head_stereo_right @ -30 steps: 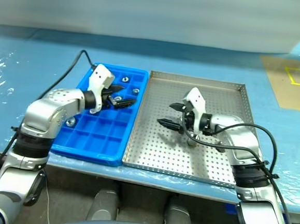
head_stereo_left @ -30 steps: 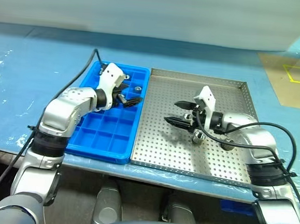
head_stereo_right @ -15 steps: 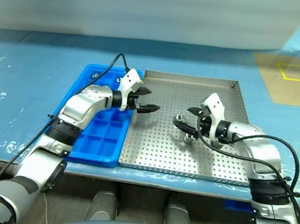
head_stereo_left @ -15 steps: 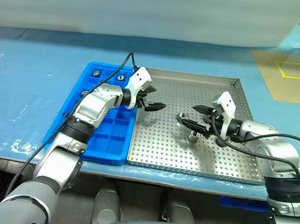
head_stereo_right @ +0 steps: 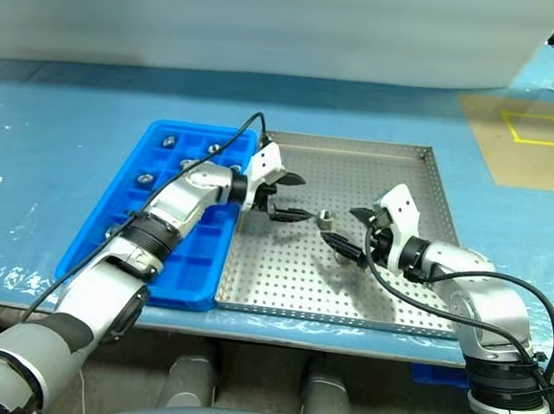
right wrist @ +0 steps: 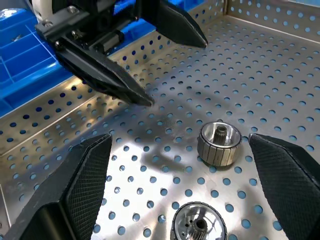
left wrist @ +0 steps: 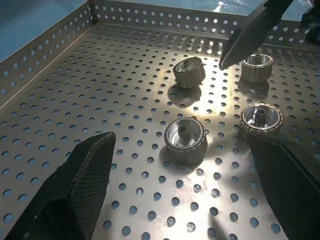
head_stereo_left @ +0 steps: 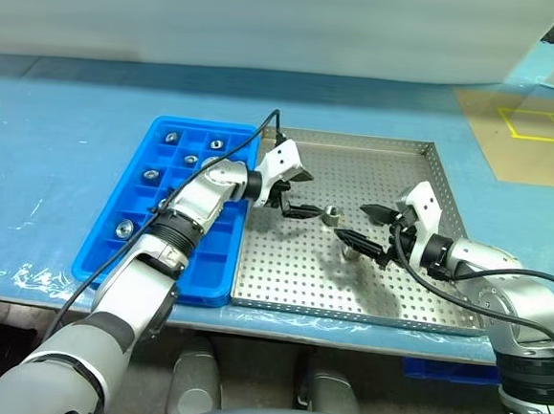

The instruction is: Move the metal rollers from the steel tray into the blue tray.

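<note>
On your far left sits the blue tray [head_stereo_left: 163, 246], with several metal rollers [head_stereo_left: 125, 226] already lying in separate compartments along its far and left cells. Just beside it, touching along its right edge, is the steel tray [head_stereo_left: 413, 304]. Your left gripper [head_stereo_left: 297, 193] reaches across from the blue tray over the steel tray's perforated floor, jaws spread wide and holding nothing; the nearest roller [left wrist: 186, 139] lies on the floor straight ahead between its fingers [left wrist: 85, 175], not touched. Three more rollers lie beyond that one in the left wrist view, one of them just beside a fingertip of the other gripper. Further right, your right gripper [head_stereo_left: 367, 226] points back toward the left one, also wide and empty, with a roller [right wrist: 219, 144] on the floor between its fingers [right wrist: 80, 185].
</note>
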